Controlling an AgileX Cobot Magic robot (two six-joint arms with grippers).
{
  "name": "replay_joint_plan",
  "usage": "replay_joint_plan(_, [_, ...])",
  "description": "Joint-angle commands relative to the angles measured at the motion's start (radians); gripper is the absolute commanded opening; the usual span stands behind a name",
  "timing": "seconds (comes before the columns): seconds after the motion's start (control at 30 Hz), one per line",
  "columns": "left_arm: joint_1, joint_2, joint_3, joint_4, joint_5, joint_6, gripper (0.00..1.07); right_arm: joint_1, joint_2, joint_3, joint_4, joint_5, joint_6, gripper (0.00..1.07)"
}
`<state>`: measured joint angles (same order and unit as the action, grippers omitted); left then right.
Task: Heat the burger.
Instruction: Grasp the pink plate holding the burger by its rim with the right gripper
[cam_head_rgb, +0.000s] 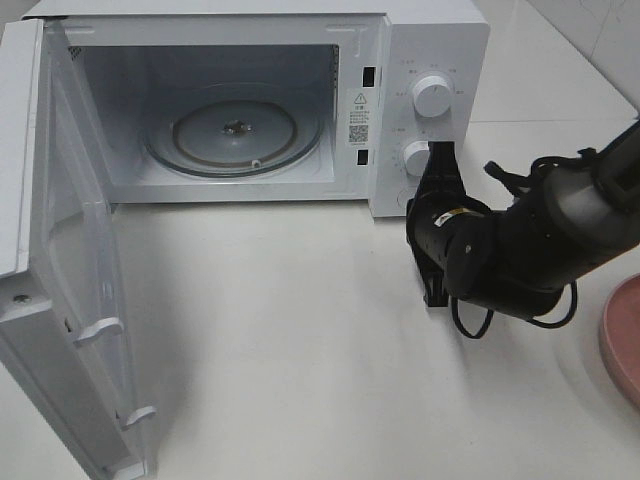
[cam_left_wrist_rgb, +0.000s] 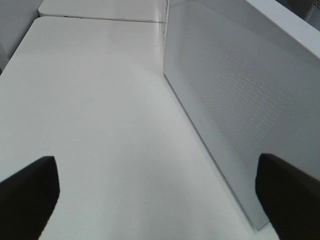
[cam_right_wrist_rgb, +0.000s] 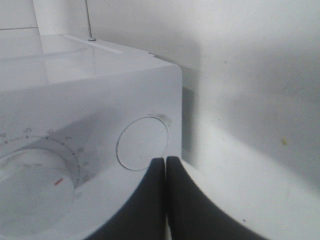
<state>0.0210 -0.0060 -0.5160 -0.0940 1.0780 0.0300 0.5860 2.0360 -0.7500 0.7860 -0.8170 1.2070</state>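
Kind of place: robot test bench dressed as a plain kitchen corner, more lab than home.
Appliance: white microwave (cam_head_rgb: 430, 60) at 12 o'clock in the high view, door (cam_head_rgb: 60, 250) swung open toward 9 o'clock, glass turntable (cam_head_rgb: 235, 135) inside, two dials (cam_head_rgb: 432, 95) on the panel at 1 o'clock.
Surface: smooth white table (cam_head_rgb: 300, 330), adjoining a second white table (cam_left_wrist_rgb: 100, 10) in the left wrist view.
Tableware: edge of a pink plate (cam_head_rgb: 625, 335) at 4 o'clock.
Machinery: black robot arm (cam_head_rgb: 540, 240) with loose cables at 3 o'clock.
Surroundings: pale tiled surface (cam_head_rgb: 600, 40) at 2 o'clock; wall or floor unclear.
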Motion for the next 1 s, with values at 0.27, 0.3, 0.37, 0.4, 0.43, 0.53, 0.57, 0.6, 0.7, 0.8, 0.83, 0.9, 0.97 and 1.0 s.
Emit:
replay_joint_plan(0.27, [0.001,-0.023,-0.001,-0.004,-0.009,-0.002,1.00,-0.006,-0.174,0.105,-0.022,0.160,-0.378,0.02])
replay_joint_plan(0.3, [0.001,-0.023,-0.001,-0.004,-0.009,-0.002,1.00,-0.011,-0.192,0.105,-0.022,0.199,-0.457,0.03])
replay_joint_plan(0.37, [0.001,-0.023,-0.001,-0.004,-0.009,-0.002,1.00,-0.018,-0.223,0.103,-0.022,0.271,-0.618,0.04])
replay_joint_plan(0.4, [0.001,-0.023,-0.001,-0.004,-0.009,-0.002,1.00,-0.028,-0.257,0.103,-0.022,0.322,-0.761,0.05])
replay_joint_plan(0.43, [0.001,-0.023,-0.001,-0.004,-0.009,-0.002,1.00,-0.028,-0.257,0.103,-0.022,0.322,-0.761,0.05])
replay_joint_plan(0.53, [0.001,-0.023,-0.001,-0.004,-0.009,-0.002,1.00,-0.040,-0.298,0.103,-0.031,0.420,-1.015,0.07])
replay_joint_plan(0.57, [0.001,-0.023,-0.001,-0.004,-0.009,-0.002,1.00,-0.051,-0.324,0.103,-0.045,0.516,-1.193,0.08])
replay_joint_plan(0.6, [0.001,-0.023,-0.001,-0.004,-0.009,-0.002,1.00,-0.051,-0.324,0.103,-0.045,0.516,-1.193,0.08])
replay_joint_plan(0.7, [0.001,-0.023,-0.001,-0.004,-0.009,-0.002,1.00,-0.083,-0.356,0.103,-0.045,0.667,-1.369,0.08])
replay_joint_plan(0.8, [0.001,-0.023,-0.001,-0.004,-0.009,-0.002,1.00,-0.125,-0.381,0.103,-0.048,0.793,-1.463,0.10])
replay_joint_plan(0.83, [0.001,-0.023,-0.001,-0.004,-0.009,-0.002,1.00,-0.135,-0.388,0.103,-0.049,0.827,-1.489,0.10])
replay_joint_plan(0.9, [0.001,-0.023,-0.001,-0.004,-0.009,-0.002,1.00,-0.162,-0.411,0.103,-0.071,0.909,-1.523,0.11])
replay_joint_plan(0.97, [0.001,-0.023,-0.001,-0.004,-0.009,-0.002,1.00,-0.183,-0.434,0.103,-0.108,0.980,-1.529,0.12])
replay_joint_plan(1.0, [0.001,-0.023,-0.001,-0.004,-0.009,-0.002,1.00,-0.192,-0.447,0.103,-0.127,1.001,-1.526,0.12])
